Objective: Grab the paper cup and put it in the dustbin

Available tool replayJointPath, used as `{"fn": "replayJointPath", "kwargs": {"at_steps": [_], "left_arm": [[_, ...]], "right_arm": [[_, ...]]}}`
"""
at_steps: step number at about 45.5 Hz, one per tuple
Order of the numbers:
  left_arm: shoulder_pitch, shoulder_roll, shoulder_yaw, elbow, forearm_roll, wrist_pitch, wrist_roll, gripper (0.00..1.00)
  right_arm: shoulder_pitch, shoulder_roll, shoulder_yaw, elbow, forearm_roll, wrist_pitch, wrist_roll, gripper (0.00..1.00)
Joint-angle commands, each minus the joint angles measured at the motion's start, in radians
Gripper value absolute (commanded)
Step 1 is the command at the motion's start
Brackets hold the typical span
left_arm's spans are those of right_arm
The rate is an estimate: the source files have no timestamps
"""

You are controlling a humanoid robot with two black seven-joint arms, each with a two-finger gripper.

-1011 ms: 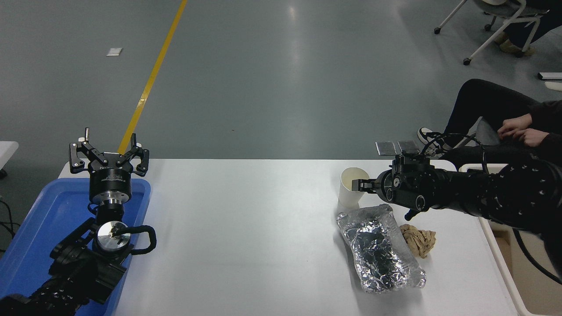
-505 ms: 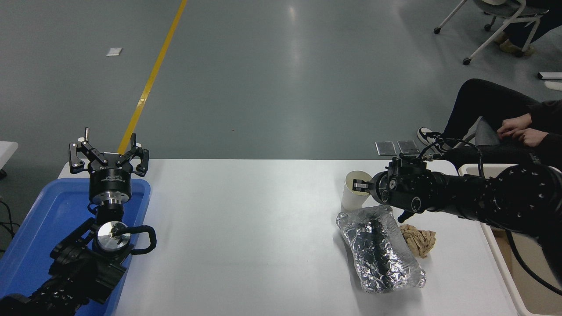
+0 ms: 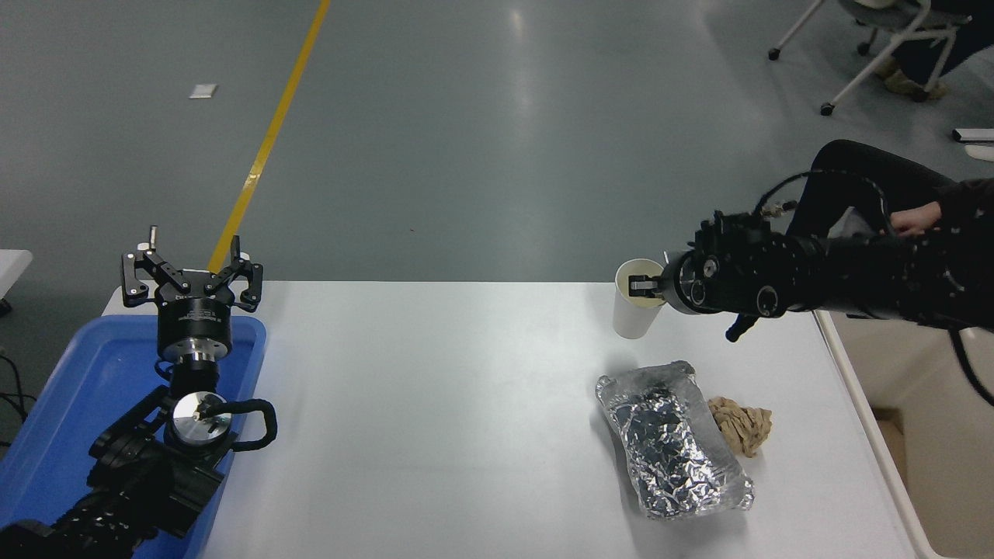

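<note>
My right pincer (image 3: 643,286) pinches the paper cup (image 3: 638,299) by its rim wall, lifted above the bench's far right corner, and I judge such a thin one-sided nip could slip before the dustbin (image 3: 928,435) off the right edge.

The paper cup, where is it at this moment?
In the head view the paper cup is at the table's far right, held upright by its rim in the right gripper, above the foil tray.
</note>
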Motion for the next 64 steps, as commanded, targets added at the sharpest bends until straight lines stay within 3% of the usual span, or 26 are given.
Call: {"fn": "replayJointPath", "kwargs": {"at_steps": [1,18,45,55,64], "left_arm": [[0.000,0.002,-0.001,0.000,0.000,0.000,0.000,0.99],[0.000,0.002,-0.001,0.000,0.000,0.000,0.000,0.99],[0.002,0.003,-0.001,0.000,-0.001,0.000,0.000,0.99],[0.000,0.002,-0.001,0.000,-0.001,0.000,0.000,0.99],[0.000,0.002,-0.001,0.000,-0.001,0.001,0.000,0.99]], "right_arm": [[0.351,-0.120,-0.079,0.159,0.018,0.253,-0.001,0.00],[0.604,-0.160,-0.133,0.159,0.018,0.486,0.008,0.00],[0.671,-0.169,-0.248,0.153,0.017,0.519,0.010,0.00],[0.664,-0.294,-0.367,0.139,-0.046,0.508,0.011,0.00],[0.575,-0.490,-0.394,0.032,-0.147,0.506,0.013,0.00]]}}
